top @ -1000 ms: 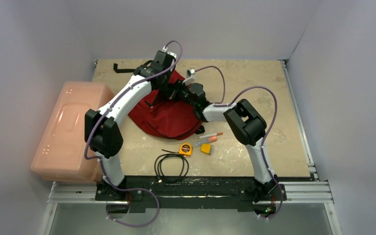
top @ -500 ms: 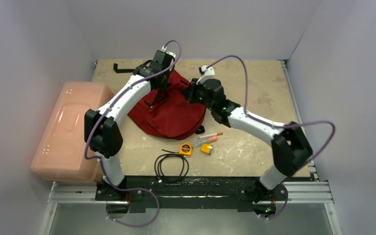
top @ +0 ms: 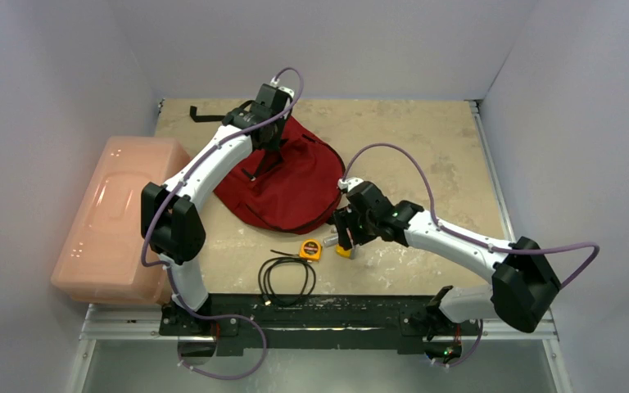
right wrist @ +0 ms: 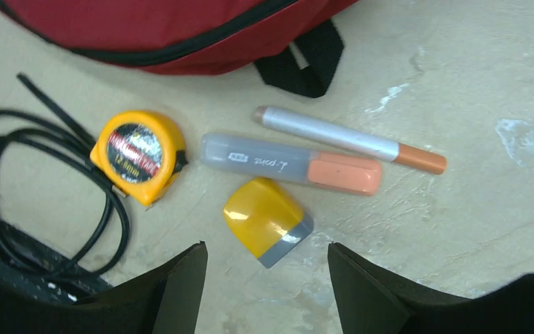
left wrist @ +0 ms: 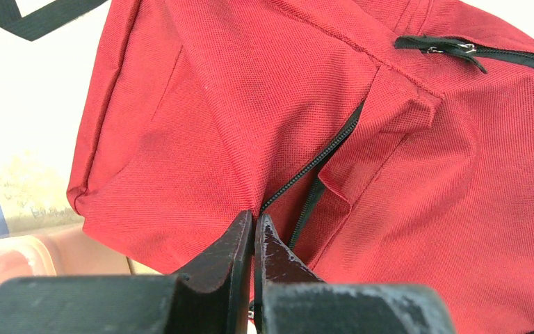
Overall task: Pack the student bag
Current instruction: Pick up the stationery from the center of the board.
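Top view: the student bag (top: 282,184) lies on the table (top: 426,139), toward 11 o'clock from its centre. The left gripper (top: 264,146) is down on the bag's far left part. At 6 o'clock of the bag, a tape measure (top: 310,249), a small yellow piece (top: 345,250) and a coiled black cable (top: 287,278) lie loose. The right gripper (top: 346,237) hovers right over that yellow piece. A pale pink box (top: 115,217) sits at 9 o'clock, off the table's edge.

Left wrist view: the fingers are pressed together at the lower end of a black zipper (left wrist: 320,156), whose seam gapes a little. I cannot tell whether they pinch fabric or the pull.

Right wrist view: the jaws are spread, empty, with the yellow piece (right wrist: 265,219) just at 12 o'clock between them. A grey-and-orange stick (right wrist: 292,165) and a silver pen (right wrist: 351,140) lie beyond it. The tape measure (right wrist: 135,154) is at 10 o'clock, and the cable (right wrist: 14,202) at 9.

Judging by this, packing has barely begun. Every loose item appears to be outside the bag and none is gripped. All of them have yet to go in, and the bag has yet to be closed.
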